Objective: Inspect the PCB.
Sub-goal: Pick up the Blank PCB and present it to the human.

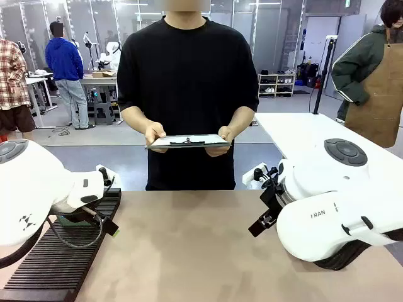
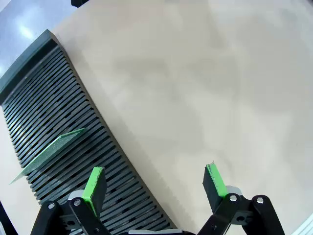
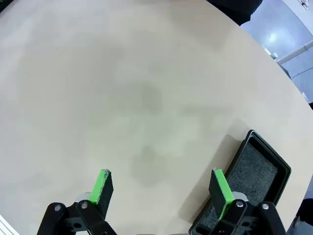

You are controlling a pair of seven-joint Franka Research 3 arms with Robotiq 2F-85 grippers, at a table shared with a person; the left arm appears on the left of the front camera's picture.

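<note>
The PCB (image 2: pixel 49 149), thin, green and speckled, stands on edge, tilted, in a slot of the black ribbed rack (image 2: pixel 58 112). In the left wrist view, my left gripper (image 2: pixel 155 185) hangs open above the rack's edge and the bare table, a little to the right of the board, with nothing between its green pads. My right gripper (image 3: pixel 161 188) is also open and empty over the tan tabletop. In the front view, the left arm (image 1: pixel 38 195) hangs over the rack (image 1: pixel 63 258) and the right arm (image 1: pixel 340 214) sits at the right.
A person in black stands at the far side, holding a grey clipboard (image 1: pixel 189 141) in both hands above the table edge. A shallow black tray (image 3: pixel 259 171) lies just right of my right gripper. Bare tabletop (image 1: pixel 189 245) spreads between the arms.
</note>
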